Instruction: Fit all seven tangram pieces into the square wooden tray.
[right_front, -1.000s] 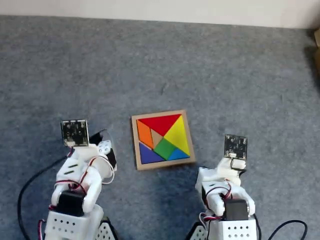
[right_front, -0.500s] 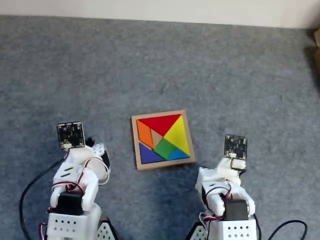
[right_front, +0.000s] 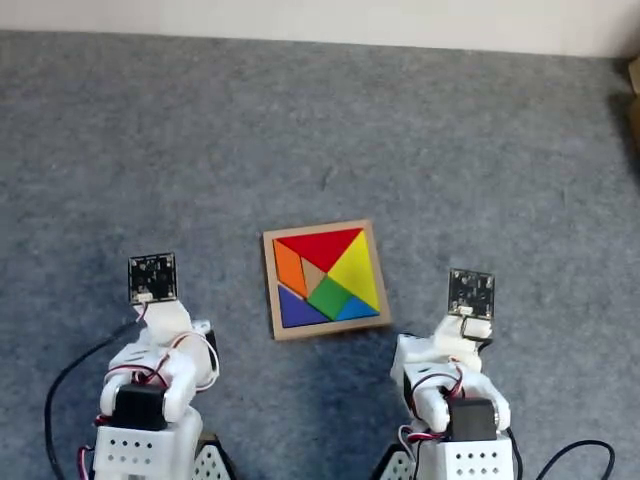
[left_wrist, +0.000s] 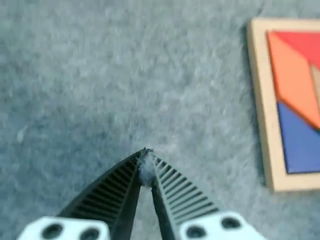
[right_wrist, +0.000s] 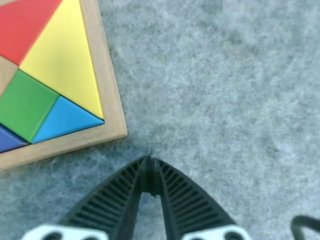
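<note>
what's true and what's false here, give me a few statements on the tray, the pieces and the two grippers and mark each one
1. The yellow triangle lies inside the wooden tray, edge to edge with the red triangle. True.
2. The left gripper holds a blue piece. False: it is shut on nothing, over the grey carpet beside the tray.
3. The green square lies on the carpet outside the tray. False: it sits in the tray, against the yellow triangle.
4. The right gripper is shut and apart from the tray, near one of its corners. True.
</note>
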